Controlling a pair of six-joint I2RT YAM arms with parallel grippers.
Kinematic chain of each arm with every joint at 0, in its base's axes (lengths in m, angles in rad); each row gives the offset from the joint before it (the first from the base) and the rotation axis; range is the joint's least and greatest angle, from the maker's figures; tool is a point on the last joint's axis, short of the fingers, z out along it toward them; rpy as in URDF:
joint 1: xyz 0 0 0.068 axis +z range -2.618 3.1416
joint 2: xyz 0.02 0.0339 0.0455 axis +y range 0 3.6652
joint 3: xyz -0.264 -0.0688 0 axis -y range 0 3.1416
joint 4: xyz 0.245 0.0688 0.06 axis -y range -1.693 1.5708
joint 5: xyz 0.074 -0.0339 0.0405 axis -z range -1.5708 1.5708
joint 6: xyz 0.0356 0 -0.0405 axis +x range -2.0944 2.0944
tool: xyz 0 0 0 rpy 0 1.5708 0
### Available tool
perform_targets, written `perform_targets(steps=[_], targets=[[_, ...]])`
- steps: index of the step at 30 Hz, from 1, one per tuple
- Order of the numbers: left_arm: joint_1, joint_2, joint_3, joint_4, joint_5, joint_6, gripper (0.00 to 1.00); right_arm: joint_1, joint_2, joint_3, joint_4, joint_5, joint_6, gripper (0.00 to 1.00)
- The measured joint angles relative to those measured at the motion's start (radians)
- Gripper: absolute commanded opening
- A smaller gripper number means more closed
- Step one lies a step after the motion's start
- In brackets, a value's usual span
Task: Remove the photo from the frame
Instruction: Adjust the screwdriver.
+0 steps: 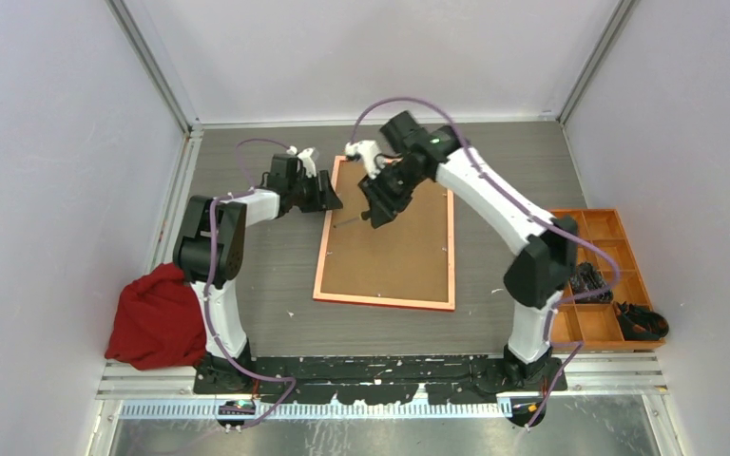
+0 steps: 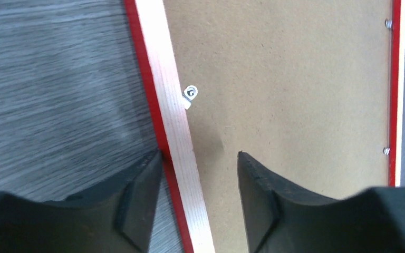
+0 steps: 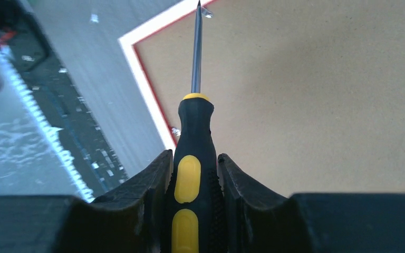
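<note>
Top external view has the frame (image 1: 385,302) lying back-up in the middle of the grey wood-grain table (image 1: 276,252). It's one big flat rectangle with thin rails. The rails are bright red on the outer edge, and the back face is pale and looks like wood. Inside it sits a plain brown backing board (image 1: 399,252), matte and fibrous like hardboard. The photo is covered by that board, so I can't see it at all.

The left gripper (image 2: 199,154) has its black fingers apart, straddling the left rail, with one finger over the table and one over the board. Can't tell if either touches.

The right gripper (image 3: 194,155) is clamped on a screwdriver (image 3: 190,179). It has a black rubbery handle with yellow oval inserts and a thin steel shaft. The tip is in the air above the board.

Counts: the left wrist shows three little metal tabs, one (image 2: 191,93) on the near rail and two on the far rail. The right wrist shows two.

Around it there's a crumpled red cloth (image 1: 157,318) by the left arm's base. On the right is an orange compartment tray (image 1: 589,212) with some black bits in it, partly hidden by the right arm.
</note>
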Motion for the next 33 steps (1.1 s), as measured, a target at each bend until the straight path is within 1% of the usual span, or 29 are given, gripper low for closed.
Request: perform_targets(steps=[1, 2, 4, 6, 8, 9, 10, 15, 16, 17, 19, 23, 26, 28, 33], targets=[[0.002, -0.001, 0.0, 0.003, 0.023, 0.001, 0.67, -0.024, -0.044, -0.006, -0.012, -0.044, -0.004, 0.01], [0.004, -0.003, 0.001, 0.003, 0.038, 0.008, 0.74, -0.048, -0.077, -0.013, -0.02, -0.08, -0.006, 0.01], [0.007, -0.014, -0.001, -0.002, 0.068, 0.017, 0.82, -0.113, -0.157, -0.036, -0.033, -0.17, -0.01, 0.01], [0.008, -0.033, -0.011, -0.008, 0.089, 0.027, 0.9, -0.165, -0.217, -0.061, -0.036, -0.229, -0.011, 0.01], [0.009, -0.073, -0.033, -0.018, 0.113, 0.043, 0.92, -0.214, -0.273, -0.107, -0.026, -0.267, -0.013, 0.01], [0.009, -0.097, -0.04, -0.026, 0.124, 0.053, 0.97, -0.229, -0.296, -0.137, -0.024, -0.284, -0.014, 0.01], [0.01, -0.122, -0.043, -0.032, 0.134, 0.066, 0.99, -0.232, -0.308, -0.157, -0.025, -0.298, -0.018, 0.01], [0.011, -0.28, -0.034, -0.077, 0.222, 0.177, 1.0, -0.22, -0.298, -0.213, -0.058, -0.406, -0.08, 0.01], [0.012, -0.325, -0.013, -0.108, 0.268, 0.225, 1.0, -0.219, -0.291, -0.216, -0.071, -0.428, -0.096, 0.01], [0.012, -0.333, -0.009, -0.111, 0.276, 0.233, 1.0, -0.218, -0.285, -0.217, -0.084, -0.447, -0.112, 0.01], [0.012, -0.369, 0.048, -0.187, 0.357, 0.312, 1.0, -0.218, -0.276, -0.226, -0.097, -0.476, -0.137, 0.01], [0.01, -0.404, 0.137, -0.299, 0.53, 0.421, 1.0, -0.217, -0.267, -0.245, -0.113, -0.509, -0.168, 0.01], [-0.006, -0.417, 0.152, -0.383, 0.643, 0.491, 1.0, -0.212, -0.257, -0.25, -0.121, -0.516, -0.182, 0.01], [-0.034, -0.413, 0.159, -0.476, 0.682, 0.552, 1.0, -0.209, -0.253, -0.252, -0.121, -0.516, -0.19, 0.01], [-0.146, -0.374, 0.227, -0.719, 0.7, 0.728, 1.0, -0.205, -0.253, -0.262, -0.119, -0.515, -0.196, 0.01]])
